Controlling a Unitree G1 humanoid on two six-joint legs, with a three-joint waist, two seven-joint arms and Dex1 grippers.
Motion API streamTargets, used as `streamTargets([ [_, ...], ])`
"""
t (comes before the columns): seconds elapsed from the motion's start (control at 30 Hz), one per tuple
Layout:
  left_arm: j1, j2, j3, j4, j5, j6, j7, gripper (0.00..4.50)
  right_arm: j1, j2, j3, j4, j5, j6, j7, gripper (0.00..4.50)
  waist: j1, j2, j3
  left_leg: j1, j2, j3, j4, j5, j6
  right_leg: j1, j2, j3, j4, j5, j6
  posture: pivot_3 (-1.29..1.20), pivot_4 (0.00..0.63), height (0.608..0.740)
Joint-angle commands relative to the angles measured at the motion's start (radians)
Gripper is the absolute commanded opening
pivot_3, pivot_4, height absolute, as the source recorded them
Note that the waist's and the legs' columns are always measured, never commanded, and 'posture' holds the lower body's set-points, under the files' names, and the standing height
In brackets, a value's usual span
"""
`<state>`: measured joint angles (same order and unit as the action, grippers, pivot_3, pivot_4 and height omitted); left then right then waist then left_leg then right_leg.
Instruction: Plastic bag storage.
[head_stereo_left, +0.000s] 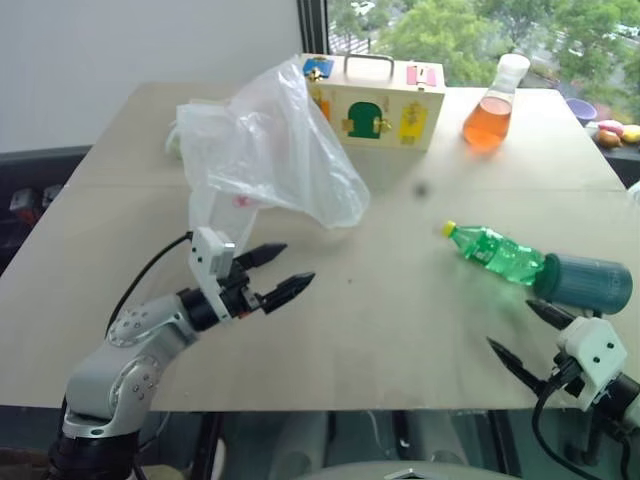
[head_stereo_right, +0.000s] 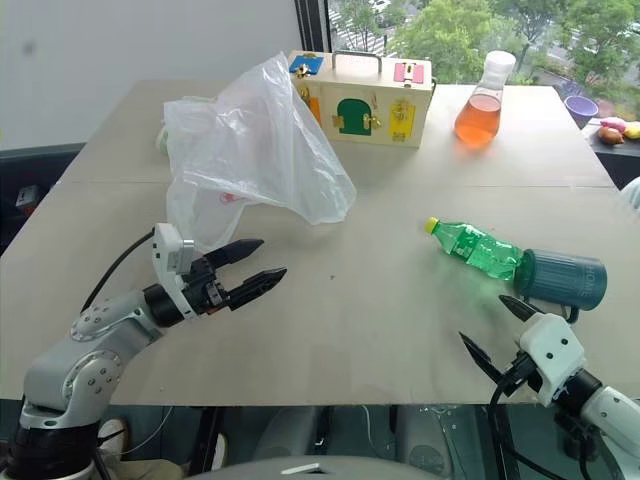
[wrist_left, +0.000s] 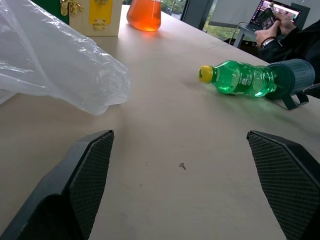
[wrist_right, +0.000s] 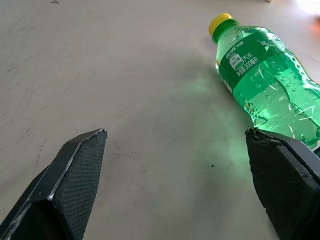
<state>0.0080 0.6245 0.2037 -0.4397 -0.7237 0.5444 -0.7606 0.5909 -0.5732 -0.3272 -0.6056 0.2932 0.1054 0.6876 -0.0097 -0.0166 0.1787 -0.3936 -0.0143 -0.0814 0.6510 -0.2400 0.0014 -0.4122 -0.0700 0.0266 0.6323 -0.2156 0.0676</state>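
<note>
the left end effector (head_stereo_left: 280, 270) is held just above the surface (head_stereo_left: 400, 330) with its two black fingers spread wide and nothing between them; it is aimed across the surface, with the plastic bag (head_stereo_left: 265, 150) near but not touching, up and slightly to its left. the right end effector (head_stereo_left: 522, 340) is likewise spread and empty, hovering at the near right edge, just beside the green bottle (head_stereo_left: 495, 255) that lies on its side with its base touching a teal cup (head_stereo_left: 583, 282).

the plastic bag is heaped loosely on the far left part of the surface, puffed up, its lower hem draped toward the left end effector and part of it leaning in front of the wooden box (head_stereo_left: 385, 100). an orange flask (head_stereo_left: 490, 110) stands to the right of the box.

the step in hand is judged to be the first reach for the bag. it is best done by the left end effector, brought low to the draped hem, so that a gathered fold is caught rather than a single slippery layer. the box should not be nudged, and the thin film should be closed on gently.
</note>
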Motion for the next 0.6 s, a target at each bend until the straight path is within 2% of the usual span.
streamTargets([
  [0.03, -0.018, -0.007, 0.012, -0.01, 0.019, -0.032, 0.014, 4.44, -0.018, 0.026, -0.002, -0.006, 0.016, -0.044, -0.004, 4.47, 0.0, 0.0, 0.0, 0.0, 0.0, 0.0, 0.0, 0.0, 0.0, 0.0, 0.0, 0.0, 0.0, 0.0, 0.0, 0.0, 0.15, 0.74],
  [0.13, -0.092, -0.04, 0.011, 0.01, 0.072, -0.053, 0.1, 4.44, -0.048, 0.076, 0.028, -0.062, 0.078, -0.059, -0.01, 4.47, 0.002, 0.0, 0.0, 0.0, 0.0, -0.001, 0.0, 0.0, 0.0, 0.0, 0.001, -0.001, 0.0, 0.0, 0.0, 0.0, 0.15, 0.74],
  [0.3, -0.191, -0.044, 0.003, 0.053, 0.177, -0.124, 0.151, 4.44, -0.105, 0.124, 0.081, -0.15, 0.177, -0.081, 0.004, 4.47, -0.001, 0.0, 0.0, 0.0, -0.001, -0.001, 0.0, 0.0, 0.0, 0.0, 0.001, -0.001, 0.001, 0.0, 0.0, 0.0, 0.15, 0.74],
  [0.4, -0.231, 0.037, -0.065, 0.077, 0.455, -0.232, 0.244, 4.44, -0.142, 0.083, 0.096, -0.216, 0.278, -0.017, 0.026, 4.47, -0.003, 0.0, 0.0, 0.0, -0.002, 0.0, 0.0, 0.0, 0.0, 0.0, 0.001, 0.0, 0.0, 0.0, 0.0, 0.0, 0.15, 0.74],
  [0.5, -0.259, 0.137, -0.089, 0.164, 0.605, -0.367, 0.222, 4.44, -0.195, 0.049, 0.1, -0.253, 0.306, 0.007, 0.016, 4.47, -0.003, -0.001, 0.0, 0.0, -0.002, -0.001, 0.0, 0.0, 0.0, 0.0, 0.002, 0.0, 0.0, 0.001, -0.001, 0.0, 0.15, 0.74],
  [0.6, -0.276, 0.189, -0.096, 0.277, 0.709, -0.493, 0.24, 4.44, -0.221, 0.025, 0.111, -0.262, 0.285, 0.014, 0.017, 4.47, -0.001, -0.001, 0.0, 0.001, -0.002, -0.001, -0.001, 0.0, 0.0, 0.0, 0.002, -0.001, 0.001, 0.0, 0.0, 0.0, 0.15, 0.74],
])
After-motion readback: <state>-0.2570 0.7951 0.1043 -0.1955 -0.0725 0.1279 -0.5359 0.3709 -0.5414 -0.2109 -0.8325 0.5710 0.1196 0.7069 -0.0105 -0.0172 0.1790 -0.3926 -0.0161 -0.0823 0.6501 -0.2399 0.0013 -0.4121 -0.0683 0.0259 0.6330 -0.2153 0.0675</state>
